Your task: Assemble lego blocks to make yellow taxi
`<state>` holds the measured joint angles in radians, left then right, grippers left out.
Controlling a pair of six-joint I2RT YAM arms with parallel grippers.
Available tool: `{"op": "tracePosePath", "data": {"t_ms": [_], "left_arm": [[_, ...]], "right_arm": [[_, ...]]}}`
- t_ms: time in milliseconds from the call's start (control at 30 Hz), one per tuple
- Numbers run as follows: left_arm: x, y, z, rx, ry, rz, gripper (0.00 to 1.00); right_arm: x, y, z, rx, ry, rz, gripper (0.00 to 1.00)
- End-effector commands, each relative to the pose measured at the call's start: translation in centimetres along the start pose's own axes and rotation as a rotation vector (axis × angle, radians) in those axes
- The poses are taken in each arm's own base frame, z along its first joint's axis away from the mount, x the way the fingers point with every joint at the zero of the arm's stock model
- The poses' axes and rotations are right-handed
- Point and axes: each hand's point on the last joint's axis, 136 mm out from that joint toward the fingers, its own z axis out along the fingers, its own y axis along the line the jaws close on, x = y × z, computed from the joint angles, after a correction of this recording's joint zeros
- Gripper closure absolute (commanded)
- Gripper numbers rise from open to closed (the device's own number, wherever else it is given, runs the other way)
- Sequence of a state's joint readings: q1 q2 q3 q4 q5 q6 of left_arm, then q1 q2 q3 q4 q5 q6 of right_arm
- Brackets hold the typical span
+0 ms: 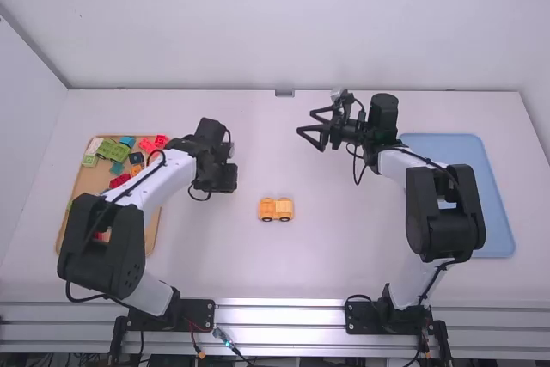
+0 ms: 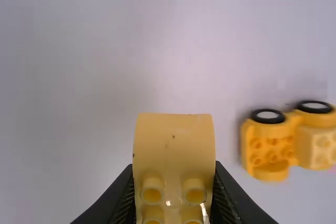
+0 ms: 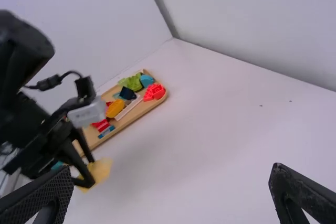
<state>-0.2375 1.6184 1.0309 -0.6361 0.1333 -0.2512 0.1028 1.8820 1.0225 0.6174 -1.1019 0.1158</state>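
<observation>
The wheeled yellow car sits on the open table, upright, its long axis running roughly left to right between my two arm bases, with the wheels I can see on the side facing the bases. In the high view it lies just to the right of my left gripper and a little closer to my bases, so the coming move turns on that short sideways offset. Those left jaws are clamped on a yellow block with a smooth, curved face, apart from the car. I judge the step in hand to be fitting this block onto the car: shift right and slightly back, line it up with that long axis, then press straight down; a skewed press could push the car away. My right gripper has its fingers spread wide with nothing between them; it is up the table beyond the car and to its right, farther off than the left, though it might come in to steady the car. Outermost are the wooden tray of loose blocks at left and the blue tray at right.
</observation>
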Motion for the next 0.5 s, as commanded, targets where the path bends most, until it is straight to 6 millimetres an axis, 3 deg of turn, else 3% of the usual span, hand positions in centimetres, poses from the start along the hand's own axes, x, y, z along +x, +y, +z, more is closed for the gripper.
{"op": "tracePosePath", "data": {"t_ms": [0, 233, 367, 467], "left_arm": [[1.4, 1.2, 0.7, -0.122, -0.008, -0.142, 0.98], [2.6, 1.3, 2.6, -0.108, -0.037, -0.459, 0.98], [3.6, 1.7, 3.1, -0.102, -0.029, -0.815, 0.98], [4.4, 0.4, 3.5, -0.048, 0.026, -1.022, 0.98]], "right_arm": [[-0.3, -0.8, 0.2, 0.034, -0.006, -0.014, 0.01], [-0.2, -0.7, 0.2, 0.034, -0.003, -0.010, 0.01], [-0.1, -0.8, 0.2, 0.035, 0.000, -0.003, 0.01], [0.1, -0.8, 0.2, 0.036, 0.005, 0.004, 0.01]]}}
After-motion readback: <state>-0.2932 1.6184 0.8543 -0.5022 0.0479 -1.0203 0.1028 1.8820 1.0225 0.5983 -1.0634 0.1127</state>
